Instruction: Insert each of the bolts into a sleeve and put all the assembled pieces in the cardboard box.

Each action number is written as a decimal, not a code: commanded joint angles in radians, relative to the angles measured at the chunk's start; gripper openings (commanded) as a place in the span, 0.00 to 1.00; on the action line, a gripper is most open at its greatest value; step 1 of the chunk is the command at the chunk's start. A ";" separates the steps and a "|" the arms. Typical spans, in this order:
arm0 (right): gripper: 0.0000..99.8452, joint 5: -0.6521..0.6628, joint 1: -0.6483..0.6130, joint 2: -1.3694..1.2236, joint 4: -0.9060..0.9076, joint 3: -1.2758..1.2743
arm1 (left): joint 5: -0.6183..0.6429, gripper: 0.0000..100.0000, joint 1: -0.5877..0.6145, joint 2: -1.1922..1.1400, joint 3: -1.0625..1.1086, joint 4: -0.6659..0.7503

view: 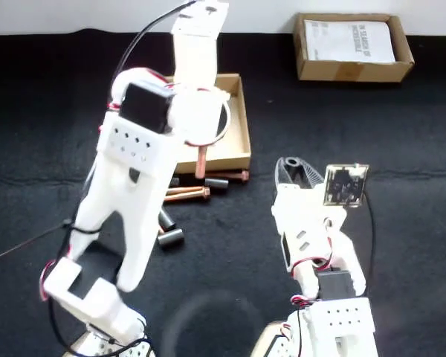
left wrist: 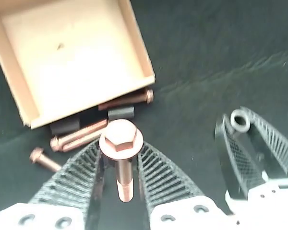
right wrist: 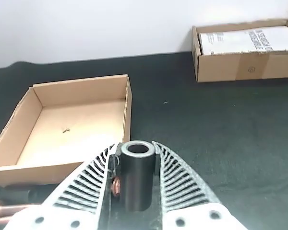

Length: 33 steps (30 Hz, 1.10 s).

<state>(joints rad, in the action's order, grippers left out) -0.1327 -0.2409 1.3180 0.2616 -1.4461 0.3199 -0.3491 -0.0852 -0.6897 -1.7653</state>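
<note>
Left wrist view: left end effector (left wrist: 121, 152) clamps bolt (left wrist: 121, 140), right end effector (left wrist: 239, 128) clamps sleeve (left wrist: 240, 120).

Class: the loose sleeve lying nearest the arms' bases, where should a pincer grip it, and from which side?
Grip the sleeve across its curved wall at mid-length, coming down from above. It seems to lie on its side on the table, so its round flanks are probably the faces to clamp.

The bolt (left wrist: 121, 140) is glossy coppery metal and the sleeve (right wrist: 137, 184) smooth, dull dark metal. The box (right wrist: 128, 108) is matt cardboard. Matt black cloth covers the desk (right wrist: 221, 143). The left claw (left wrist: 120, 145) and right claw (right wrist: 134, 145) are ribbed black plastic.
</note>
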 commanded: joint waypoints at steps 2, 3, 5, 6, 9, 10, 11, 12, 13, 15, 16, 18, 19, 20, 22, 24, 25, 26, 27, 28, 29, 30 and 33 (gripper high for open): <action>0.01 0.006 -0.039 0.016 -0.213 -0.101 | 0.006 0.01 -0.007 0.124 0.064 0.005; 0.01 0.006 -0.048 0.016 -0.252 -0.130 | 0.006 0.01 -0.010 0.131 0.068 0.005; 0.01 0.006 -0.067 0.016 -0.318 -0.182 | 0.006 0.01 -0.013 0.142 0.071 0.005; 0.01 0.006 -0.074 0.016 -0.341 -0.208 | 0.006 0.01 -0.013 0.145 0.071 0.005; 0.01 0.006 -0.097 0.016 -0.394 -0.277 | 0.006 0.01 -0.008 0.153 0.085 0.002; 0.01 0.006 -0.105 0.016 -0.410 -0.297 | 0.006 0.01 -0.007 0.156 0.102 0.002; 0.01 0.008 -0.110 0.016 -0.429 -0.315 | 0.006 0.01 -0.007 0.160 0.120 0.000; 0.01 0.008 -0.113 0.016 -0.444 -0.329 | 0.006 0.01 -0.007 0.174 0.148 0.000; 0.01 0.008 -0.113 0.016 -0.455 -0.340 | 0.002 0.01 -0.012 0.191 0.180 0.000; 0.01 0.008 -0.113 0.016 -0.460 -0.351 | -0.002 0.01 -0.035 0.234 0.239 0.005; 0.01 0.008 -0.113 0.016 -0.460 -0.351 | -0.005 0.01 -0.056 0.257 0.263 0.006; 0.01 0.008 -0.113 0.016 -0.456 -0.351 | -0.048 0.01 -0.101 0.298 0.306 0.048; 0.01 0.008 -0.113 0.016 -0.456 -0.351 | -0.074 0.01 -0.124 0.320 0.334 0.089; 0.01 0.008 -0.113 0.016 -0.456 -0.351 | -0.097 0.01 -0.142 0.343 0.366 0.140; 0.01 0.008 -0.113 0.016 -0.458 -0.351 | -0.129 0.01 -0.168 0.394 0.437 0.278; 0.01 0.008 -0.113 0.016 -0.458 -0.351 | -0.164 0.01 -0.188 0.444 0.529 0.437; 0.01 0.008 -0.113 0.016 -0.458 -0.351 | -0.184 0.01 -0.199 0.470 0.587 0.534; 0.01 0.008 -0.113 0.016 -0.458 -0.351 | -0.204 0.01 -0.208 0.495 0.650 0.626; 0.01 0.008 -0.113 0.016 -0.458 -0.351 | -0.224 0.01 -0.216 0.519 0.719 0.720; 0.01 0.008 -0.113 0.016 -0.458 -0.351 | -0.242 0.01 -0.219 0.545 0.794 0.813; 0.01 0.008 -0.113 0.016 -0.458 -0.351 | -0.261 0.01 -0.225 0.572 0.869 0.908; 0.01 0.008 -0.113 0.016 -0.458 -0.351 | -0.281 0.01 -0.232 0.596 0.947 0.997; 0.01 0.008 -0.113 0.016 -0.458 -0.351 | -0.347 0.01 -0.262 0.667 1.175 1.255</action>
<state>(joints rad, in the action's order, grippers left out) -0.1327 -0.3468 1.3180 -0.1726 -1.6747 0.0222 -0.5792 0.4933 0.3000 -0.7879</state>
